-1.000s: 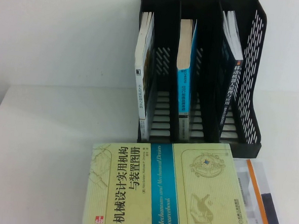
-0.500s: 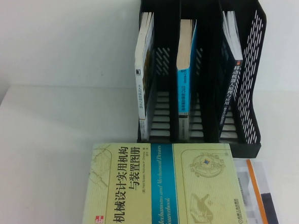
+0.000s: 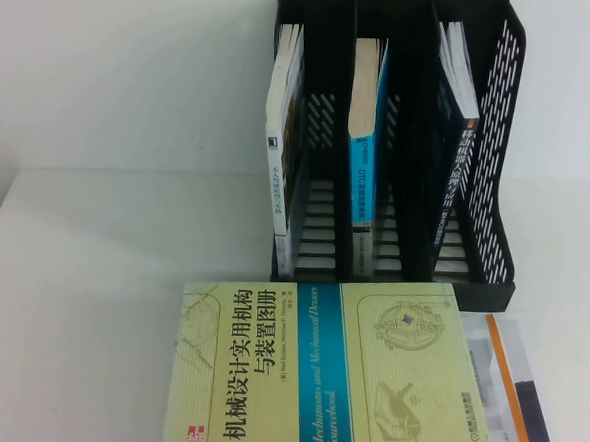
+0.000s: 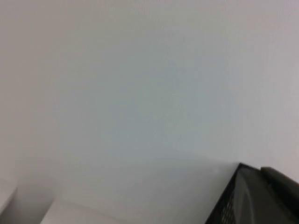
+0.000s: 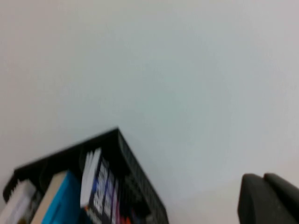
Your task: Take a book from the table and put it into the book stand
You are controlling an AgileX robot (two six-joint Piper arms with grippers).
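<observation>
- High view: the book [image 3: 316, 368] lies flat on the table [image 3: 80, 298], just in front of the book stand [image 3: 504, 154]. Each slot already holds a volume, so a thick book may jam against one. Neither arm shows.
- Left wrist view: the left gripper [image 4: 280, 179] is a dark edge near the stand's corner; its spread I cannot tell.
- Right wrist view: the right gripper [image 5: 268, 198] likewise, cannot tell.
</observation>
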